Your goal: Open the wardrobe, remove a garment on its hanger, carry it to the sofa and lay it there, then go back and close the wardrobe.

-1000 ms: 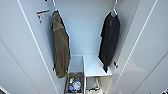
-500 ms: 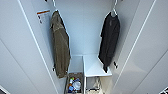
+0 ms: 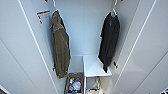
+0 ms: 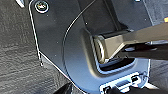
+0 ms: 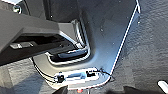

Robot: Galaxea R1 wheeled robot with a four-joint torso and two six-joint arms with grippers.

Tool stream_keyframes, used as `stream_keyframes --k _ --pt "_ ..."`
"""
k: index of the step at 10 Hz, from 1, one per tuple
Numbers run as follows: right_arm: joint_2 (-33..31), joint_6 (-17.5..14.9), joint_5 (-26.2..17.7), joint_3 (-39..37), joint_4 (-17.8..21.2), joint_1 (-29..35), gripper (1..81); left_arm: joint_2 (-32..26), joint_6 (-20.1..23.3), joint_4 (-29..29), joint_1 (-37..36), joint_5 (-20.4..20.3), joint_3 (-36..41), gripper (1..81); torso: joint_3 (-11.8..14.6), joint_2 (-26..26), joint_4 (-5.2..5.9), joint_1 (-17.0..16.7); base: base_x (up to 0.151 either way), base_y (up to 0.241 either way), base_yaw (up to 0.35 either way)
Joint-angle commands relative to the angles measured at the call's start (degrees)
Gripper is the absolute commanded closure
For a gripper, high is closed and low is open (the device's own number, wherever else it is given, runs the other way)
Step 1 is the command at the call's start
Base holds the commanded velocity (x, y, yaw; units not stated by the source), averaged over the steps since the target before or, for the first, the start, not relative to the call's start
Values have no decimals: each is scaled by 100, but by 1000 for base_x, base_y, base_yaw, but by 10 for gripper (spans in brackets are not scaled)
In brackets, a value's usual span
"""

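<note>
Two doors open on wardrobe (image 3: 85, 35). Garment (image 3: 109, 40), black, on hanger (image 3: 114, 10), right side; olive jacket (image 3: 60, 47) left; bin (image 3: 74, 85) below. Gripper states: cannot tell.

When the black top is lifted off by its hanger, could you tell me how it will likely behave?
The black top hangs in limp folds, so it is probably floppy and will sway. It looks thinner than the olive jacket, so likely light. Draped on a narrow white hanger, it might slide off if tilted.
</note>
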Motion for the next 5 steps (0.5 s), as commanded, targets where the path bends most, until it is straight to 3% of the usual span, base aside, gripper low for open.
stream_keyframes --k 1,2,4,5 --pt "-2 -30 -378 82 -76 60 10 3 17 -15 -49 326 -5 10 0 0 0 0 0 0 0" --pt "-2 -31 -378 117 -94 60 10 21 17 -7 -49 326 -5 10 550 0 0 0 0 0 0" --pt "-2 -40 -378 135 -103 68 10 47 17 -7 -49 326 -5 10 741 0 0 2 0 0 0" --pt "-2 -40 -378 126 -103 85 10 47 17 -15 -49 326 -5 10 365 0 0 2 0 0 0"
